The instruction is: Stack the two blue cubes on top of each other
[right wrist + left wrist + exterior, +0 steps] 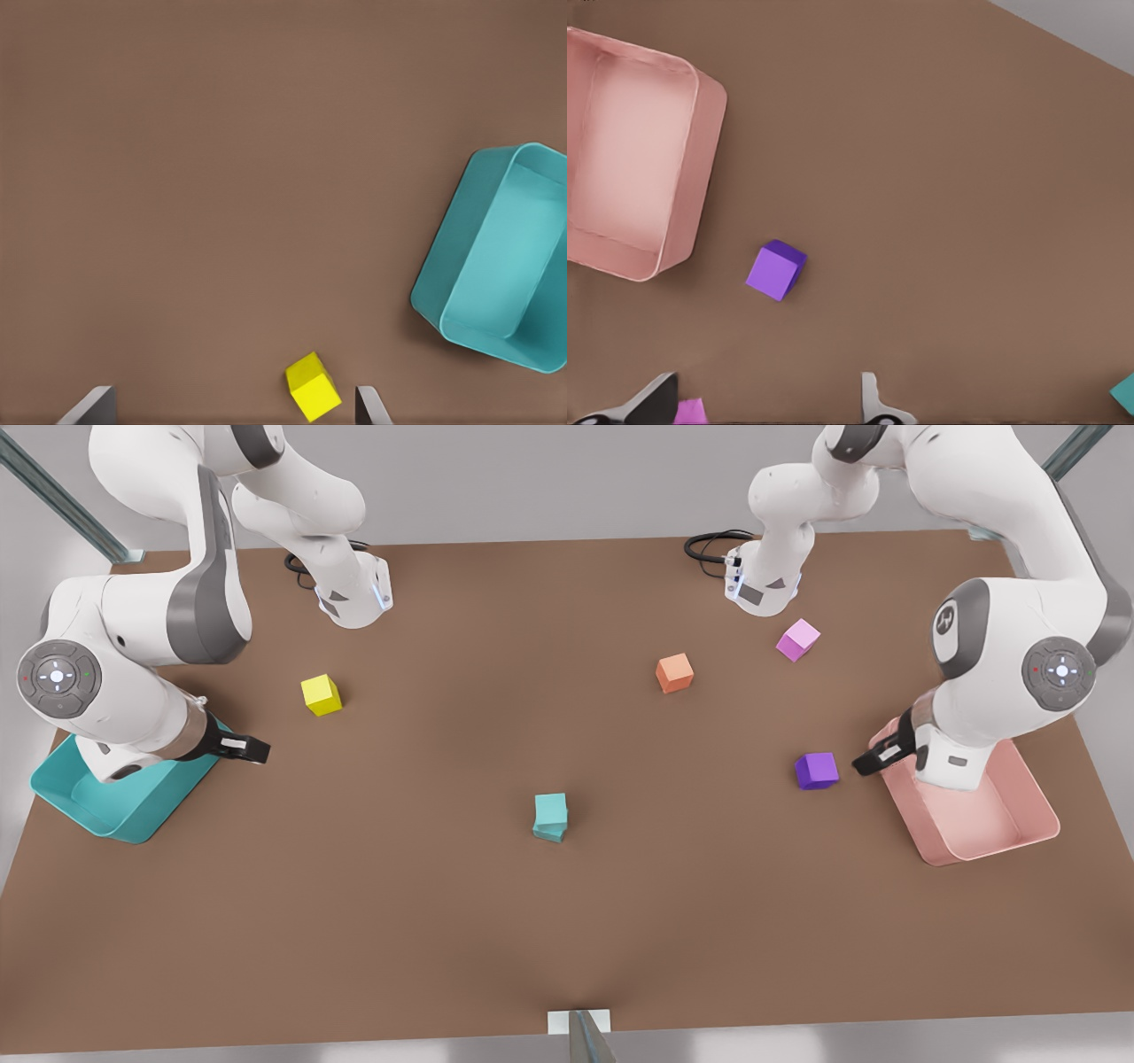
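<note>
Sitting near the middle of the brown table [567, 939], the two blue cubes [550, 817] are already one on top of the other, the upper one turned slightly against the lower. You can see that neither gripper touches them.

Off to the front view's right lies the dark purple cube [817, 771], and just beyond it the left gripper [873, 760] hangs over the near edge of the pink tray [1019, 837]; your left wrist view shows its fingers [870, 398] spread apart with nothing between them. Farther back on that side sit an orange cube [674, 672] and a light pink cube [798, 639].

On the front view's left, the right gripper [248, 749] hovers beside the teal tray [124, 815], its fingers [370, 407] likewise parted and empty. A yellow cube [321, 694] rests a little behind it.
</note>
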Controlling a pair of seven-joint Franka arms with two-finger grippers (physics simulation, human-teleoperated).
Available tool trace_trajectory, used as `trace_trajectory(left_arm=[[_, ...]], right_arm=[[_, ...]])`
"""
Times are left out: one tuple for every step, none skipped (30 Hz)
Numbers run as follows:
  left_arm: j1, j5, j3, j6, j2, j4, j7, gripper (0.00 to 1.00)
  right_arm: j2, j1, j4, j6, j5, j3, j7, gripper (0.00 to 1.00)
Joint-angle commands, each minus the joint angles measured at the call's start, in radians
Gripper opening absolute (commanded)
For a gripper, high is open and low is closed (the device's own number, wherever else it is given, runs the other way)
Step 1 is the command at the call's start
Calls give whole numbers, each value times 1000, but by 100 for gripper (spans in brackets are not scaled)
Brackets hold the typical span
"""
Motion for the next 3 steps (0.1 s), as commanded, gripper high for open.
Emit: trace_trajectory(left_arm=[[3,16,-5,-115,-35,-18,494,100],[-1,16,-3,-121,-35,-17,494,100],[-1,14,-5,-123,-35,-17,494,100]], right_arm=[[-1,0,1,-1,0,0,-31,100],[-1,0,1,-1,2,0,-31,100],[-1,0,1,-1,4,0,-31,100]])
